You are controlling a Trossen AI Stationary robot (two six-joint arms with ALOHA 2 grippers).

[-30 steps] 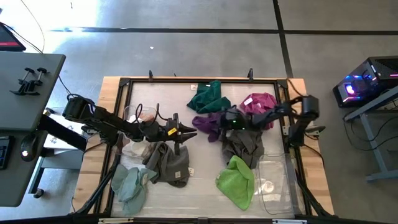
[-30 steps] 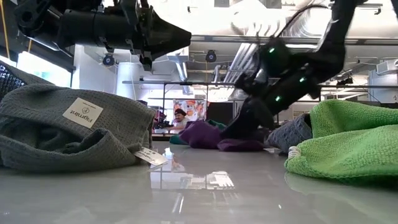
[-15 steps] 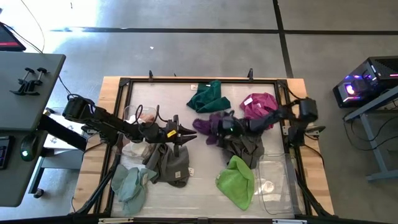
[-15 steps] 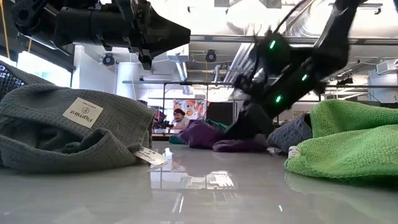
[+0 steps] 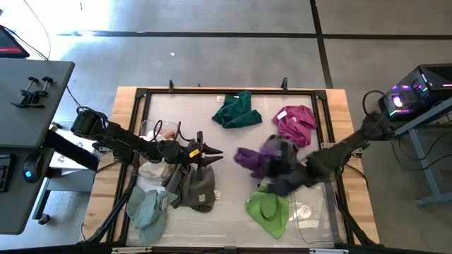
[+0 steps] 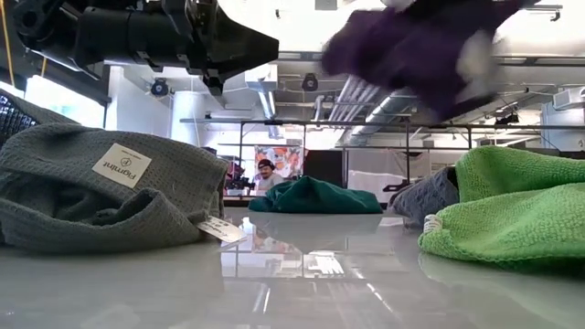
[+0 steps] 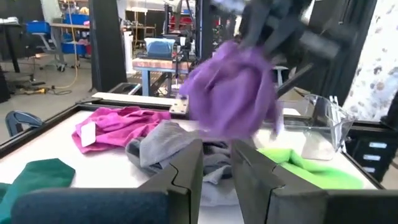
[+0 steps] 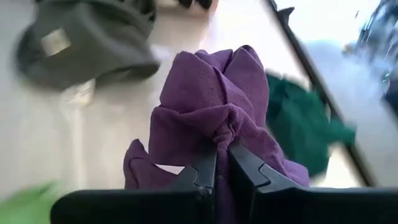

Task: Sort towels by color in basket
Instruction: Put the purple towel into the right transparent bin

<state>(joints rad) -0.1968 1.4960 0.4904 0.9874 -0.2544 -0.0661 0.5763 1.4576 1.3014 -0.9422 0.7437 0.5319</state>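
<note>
My right gripper point(image 8: 222, 149) is shut on a purple towel point(image 5: 253, 161), which hangs above the middle of the table. Under it lie a grey towel point(image 7: 166, 140) and a lime green towel point(image 5: 267, 210). At the back lie a dark green towel point(image 5: 237, 113) and a magenta towel point(image 5: 295, 121). My left gripper point(image 5: 214, 152) hovers left of centre, over a dark grey towel point(image 5: 195, 185). A narrow gap shows between its fingers point(image 7: 186, 171), and nothing is in it. A pale teal towel point(image 5: 148, 212) lies at the near left. My right gripper pinches a bunched-up fold point(image 8: 224, 132) of the purple towel between its two fingers, several layers gathered together. The towel hangs slack in a crumpled bundle point(image 6: 411, 46), lifted clear of the table and the other towels.
A clear basket point(image 5: 314, 204) stands at the near right beside the lime green towel. Another clear basket point(image 5: 150, 130) stands at the left under my left arm. A dark frame point(image 5: 226, 92) runs round the work area. A person point(image 6: 265, 174) shows far behind the table.
My right gripper has taken the purple towel from beside the grey one. It has carried it up and toward the table's near edge, moving fast. The towel now hangs clear, where before it lay on the table. My left gripper has kept still.
</note>
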